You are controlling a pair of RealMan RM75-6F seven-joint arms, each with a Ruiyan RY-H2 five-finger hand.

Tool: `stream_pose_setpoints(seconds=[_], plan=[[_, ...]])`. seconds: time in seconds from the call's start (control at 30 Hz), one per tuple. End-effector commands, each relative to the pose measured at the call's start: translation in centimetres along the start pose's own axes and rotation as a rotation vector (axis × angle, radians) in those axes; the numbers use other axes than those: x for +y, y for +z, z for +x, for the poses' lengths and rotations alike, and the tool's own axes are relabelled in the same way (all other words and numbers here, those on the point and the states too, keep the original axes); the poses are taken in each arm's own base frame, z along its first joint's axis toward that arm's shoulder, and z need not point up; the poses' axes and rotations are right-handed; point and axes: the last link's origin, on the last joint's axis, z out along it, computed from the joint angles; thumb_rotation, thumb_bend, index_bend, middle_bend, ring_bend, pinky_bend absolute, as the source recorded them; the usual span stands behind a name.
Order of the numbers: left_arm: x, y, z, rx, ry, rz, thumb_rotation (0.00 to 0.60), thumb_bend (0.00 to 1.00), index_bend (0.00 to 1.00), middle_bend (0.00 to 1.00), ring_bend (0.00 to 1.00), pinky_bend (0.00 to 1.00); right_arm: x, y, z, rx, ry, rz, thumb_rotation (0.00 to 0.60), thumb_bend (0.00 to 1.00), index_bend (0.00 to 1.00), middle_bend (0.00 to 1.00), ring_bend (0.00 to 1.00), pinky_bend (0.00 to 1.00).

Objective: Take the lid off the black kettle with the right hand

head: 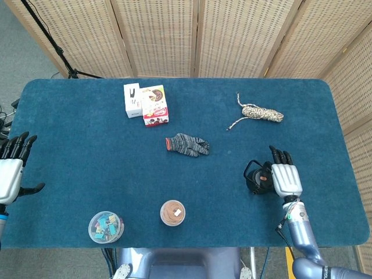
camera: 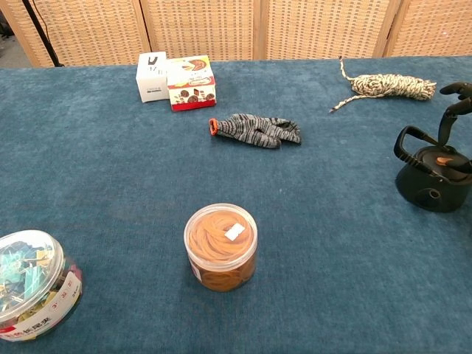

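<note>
Closest to the robot sit a tub of colored clips [camera: 28, 284] and a round tub of rubber bands [camera: 220, 246]. The left hand [head: 10, 173] is at the table's [head: 81, 151] left edge, fingers spread, holding nothing. Over on the right stands the black kettle [camera: 433, 177], lid [camera: 445, 161] on. The right hand [head: 286, 176] hovers just above it and a bit to its right, fingers partly curled, holding nothing. Farther back lies a gray glove [camera: 255, 129], then a bundle of rope [camera: 387, 85] and two small boxes [camera: 177, 80].
</note>
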Motion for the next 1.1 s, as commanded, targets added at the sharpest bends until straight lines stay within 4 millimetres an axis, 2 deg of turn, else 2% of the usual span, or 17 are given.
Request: stream_pose_setpoints(seconds=[0.03,1.1], plan=[[-0.02,0.0,0.03,0.001,-0.001,0.0,0.6,0.0,0.0,0.0,0.0,0.0,-0.04,-0.01,-0.04,0.0,-0.001,0.001,0.6,0.34,0.47,0.0,0.0,0.0],[-0.13,0.53,-0.35,-0.012,0.006,0.005,0.6,0.0,0.0,0.0,0.0,0.0,-0.3,0.54,-0.88,-0.032,-0.006,-0.005,0.6,0.34,0.5,0.0,0.0,0.0]])
